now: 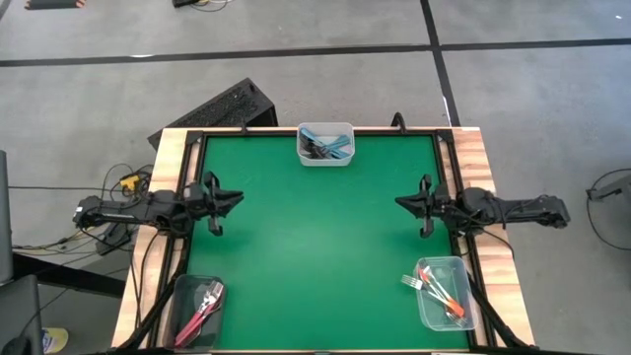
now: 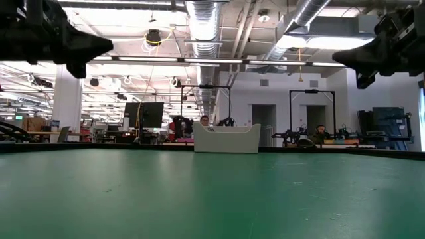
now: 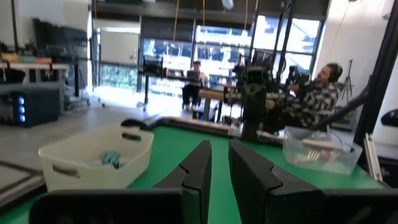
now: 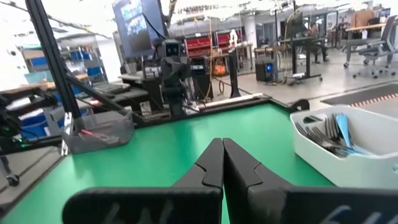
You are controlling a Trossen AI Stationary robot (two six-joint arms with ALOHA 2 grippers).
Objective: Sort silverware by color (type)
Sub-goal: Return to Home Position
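Observation:
The silverware lies sorted in three containers. Blue-handled forks point(image 1: 327, 145) fill a white tub point(image 1: 325, 158) at the far middle of the green table. Pink-red forks point(image 1: 204, 304) lie in a clear container point(image 1: 187, 320) at the near left corner. Orange forks point(image 1: 442, 294) lie in a clear container point(image 1: 458, 271) at the near right, with one fork's tines point(image 1: 411, 284) sticking out over its left wall. My left gripper point(image 1: 237, 197) hovers at the left edge, its fingers point(image 3: 199, 165) a narrow gap apart, holding nothing. My right gripper point(image 1: 402, 202) hovers at the right edge, shut and empty.
Both arms hang level above the table's side edges, and bare green mat point(image 1: 320, 247) lies between them. A wooden frame point(image 1: 163, 158) borders the table. A seated person point(image 3: 317, 93) shows in the room beyond the right side.

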